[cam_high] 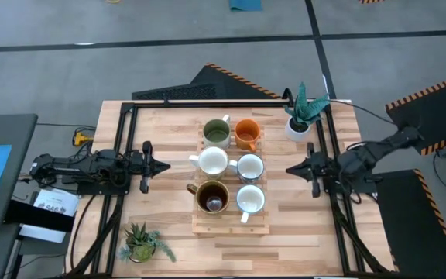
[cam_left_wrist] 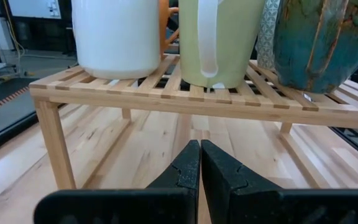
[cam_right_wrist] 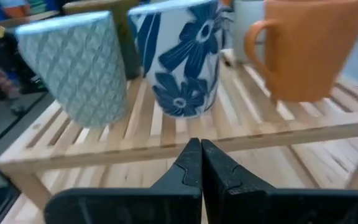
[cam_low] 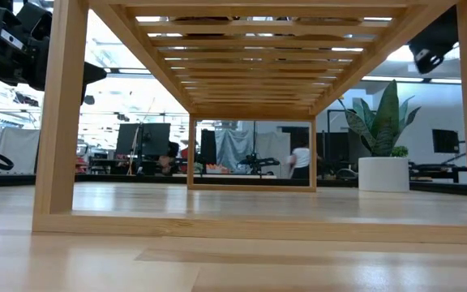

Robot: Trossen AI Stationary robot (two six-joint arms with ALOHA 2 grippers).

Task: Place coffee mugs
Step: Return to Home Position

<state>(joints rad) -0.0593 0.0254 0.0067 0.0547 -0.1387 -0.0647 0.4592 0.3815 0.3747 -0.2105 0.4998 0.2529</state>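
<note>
— How many mugs?
— Six, paired on one slatted shelf (cam_high: 231, 226). The brown mug (cam_high: 212, 197) and patterned mug (cam_high: 250, 200) are nearest, the pale mug (cam_high: 213, 162) and blue-flowered mug (cam_high: 250, 167) behind, the olive mug (cam_high: 216, 133) and orange mug (cam_high: 246, 133) farthest.
— The grippers?
— Left gripper (cam_high: 164, 164) and right gripper (cam_high: 290, 169) flank the middle pair, clear of the shelf, fingers pinched together, empty.
— Anything else?
— Two plants on the bench (cam_high: 300, 232): spiky plant (cam_high: 140, 242) near-left, teal plant (cam_high: 302, 115) far-right.

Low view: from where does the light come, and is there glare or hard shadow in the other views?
Low view: bright ceiling lights shine behind the shelf; its slats overhead are shaded. High view: even light, no hard shadow on the table. Left wrist view: soft sheen on the white mug, no hard glare.
</note>
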